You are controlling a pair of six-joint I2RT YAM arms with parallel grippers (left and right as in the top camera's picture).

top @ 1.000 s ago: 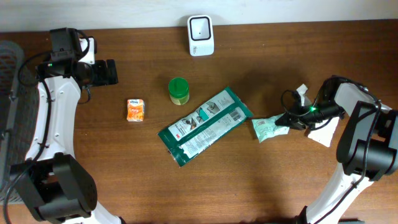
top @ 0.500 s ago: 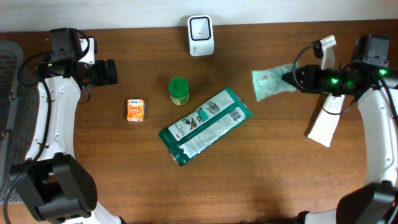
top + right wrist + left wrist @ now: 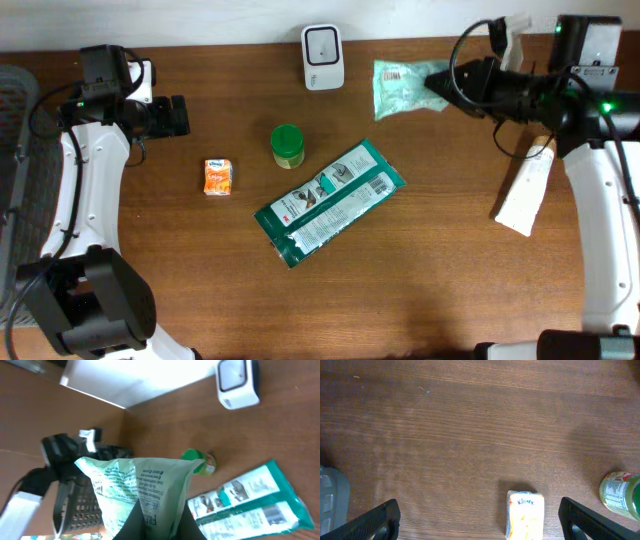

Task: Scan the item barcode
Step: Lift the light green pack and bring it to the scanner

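My right gripper (image 3: 440, 82) is shut on a pale green packet (image 3: 400, 76) and holds it in the air, just right of the white scanner (image 3: 322, 57) at the table's back edge. A barcode label shows on the packet's upper face. In the right wrist view the packet (image 3: 140, 487) rises between the dark fingers (image 3: 182, 522) and the scanner (image 3: 237, 382) lies at the top right. My left gripper (image 3: 181, 115) stands open at the far left; its wide-apart fingers (image 3: 382, 519) frame bare wood, with an orange tissue pack (image 3: 524, 515) between them.
On the table lie a green-lidded jar (image 3: 287, 146), a long teal-and-white package (image 3: 330, 201), the orange tissue pack (image 3: 218, 176) and a white tube (image 3: 525, 196) at the right. A grey basket (image 3: 12, 120) sits past the left edge.
My right arm has lifted the green packet from the table's right middle and carried it up and left, to just beside the scanner. The left arm has not moved.
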